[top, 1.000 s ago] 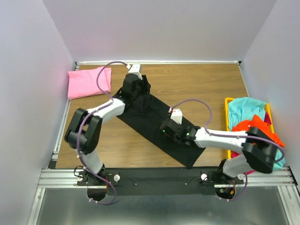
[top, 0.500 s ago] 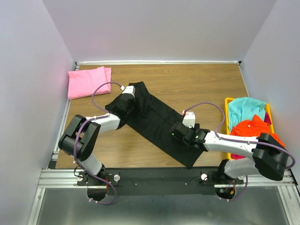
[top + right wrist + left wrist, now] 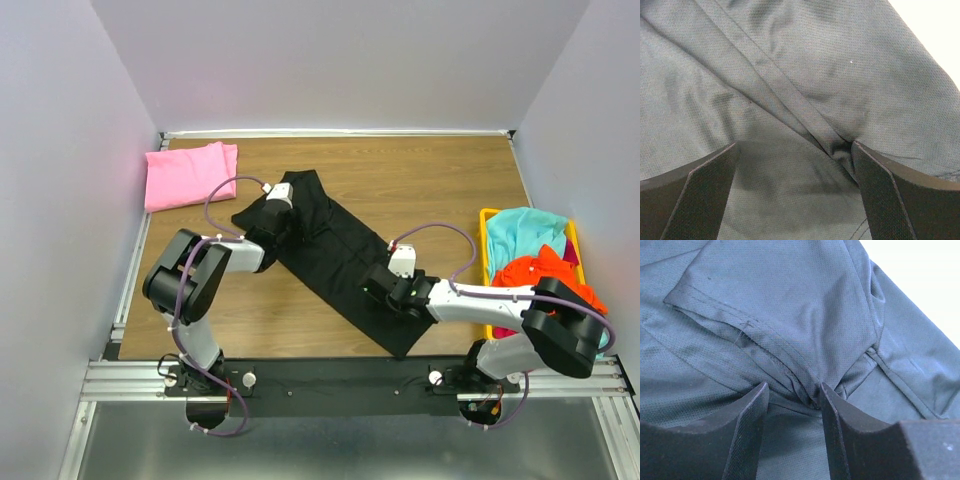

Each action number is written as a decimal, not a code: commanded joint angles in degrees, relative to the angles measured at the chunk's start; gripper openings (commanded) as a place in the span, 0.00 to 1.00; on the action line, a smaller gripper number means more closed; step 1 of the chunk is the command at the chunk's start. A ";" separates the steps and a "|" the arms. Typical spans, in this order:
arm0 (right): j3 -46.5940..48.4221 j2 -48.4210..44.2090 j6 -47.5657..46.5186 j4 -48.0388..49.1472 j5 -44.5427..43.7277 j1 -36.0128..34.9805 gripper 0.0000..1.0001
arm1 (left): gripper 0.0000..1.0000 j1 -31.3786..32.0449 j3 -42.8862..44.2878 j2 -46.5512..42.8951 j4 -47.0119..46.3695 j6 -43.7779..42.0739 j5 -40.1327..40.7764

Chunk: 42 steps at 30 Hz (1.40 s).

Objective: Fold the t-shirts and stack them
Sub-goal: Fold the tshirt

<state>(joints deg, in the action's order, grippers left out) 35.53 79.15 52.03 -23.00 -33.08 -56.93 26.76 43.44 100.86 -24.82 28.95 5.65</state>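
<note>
The black t-shirt (image 3: pixel 335 250) lies flat as a long diagonal strip across the wooden table, from far left to near right. My left gripper (image 3: pixel 279 216) is pressed down on its far end. In the left wrist view the left gripper (image 3: pixel 792 390) is open, with a bunched sleeve seam (image 3: pixel 810 390) lying against its right finger. My right gripper (image 3: pixel 382 285) rests on the shirt's near half. The right wrist view shows the right gripper (image 3: pixel 795 147) wide open over smooth cloth, a folded ridge (image 3: pixel 790 107) running between its fingers. A folded pink t-shirt (image 3: pixel 190 173) lies at the far left corner.
A yellow bin (image 3: pixel 484 230) stands at the right edge, holding a teal shirt (image 3: pixel 525 230) and an orange shirt (image 3: pixel 545 275). Bare wood (image 3: pixel 420 180) shows beyond the black shirt. White walls close in the left, far and right sides.
The left gripper came back from the far edge toward the near side, and the shirt's far end shifted with it. The right gripper slid right and nearer along the shirt.
</note>
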 commanded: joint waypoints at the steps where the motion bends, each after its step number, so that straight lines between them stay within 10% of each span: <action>1: -2.22 2.32 2.81 -0.29 5.48 -0.11 0.99 | 0.53 0.31 2.16 3.29 0.74 -0.91 -1.69; 26: 10.96 13.57 3.34 3.58 10.32 -13.39 0.98 | 0.56 0.66 13.06 5.41 6.44 -5.13 0.50; 42: 6.05 -1.90 0.26 1.65 1.97 -13.39 1.00 | 0.66 0.75 4.56 -8.48 10.41 -2.85 5.61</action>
<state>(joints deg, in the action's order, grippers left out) 43.94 77.25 52.56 -20.05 -27.16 -71.11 27.14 52.31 93.17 -15.33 24.86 10.04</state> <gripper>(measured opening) 0.994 0.654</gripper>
